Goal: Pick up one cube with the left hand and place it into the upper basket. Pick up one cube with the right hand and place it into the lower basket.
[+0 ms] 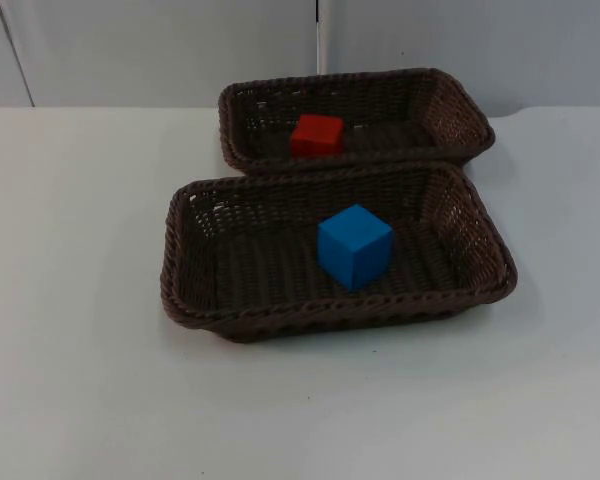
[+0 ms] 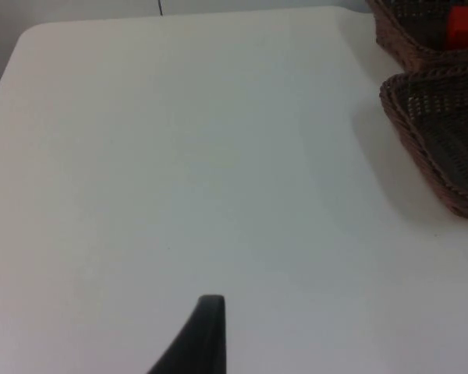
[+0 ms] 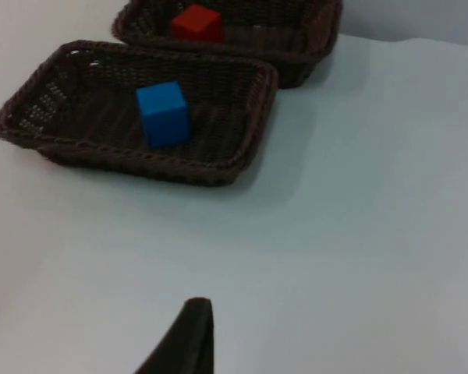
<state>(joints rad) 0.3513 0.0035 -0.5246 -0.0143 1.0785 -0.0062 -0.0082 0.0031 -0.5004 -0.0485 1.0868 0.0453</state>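
White counter point(image 1: 70, 400) lies nearest, smooth and bare. Beyond it the lower basket point(image 1: 180, 290), brown woven wicker, holds the blue cube point(image 1: 354, 246); farther, the upper basket point(image 1: 460, 105) holds the red cube point(image 1: 316, 134). Both placements look done; nothing seems left but waiting. Left gripper point(image 2: 207, 343) and right gripper point(image 3: 189, 339) hover over the counter, jaws' spread unclear.

No text, label, brand, number or sign can be read anywhere.
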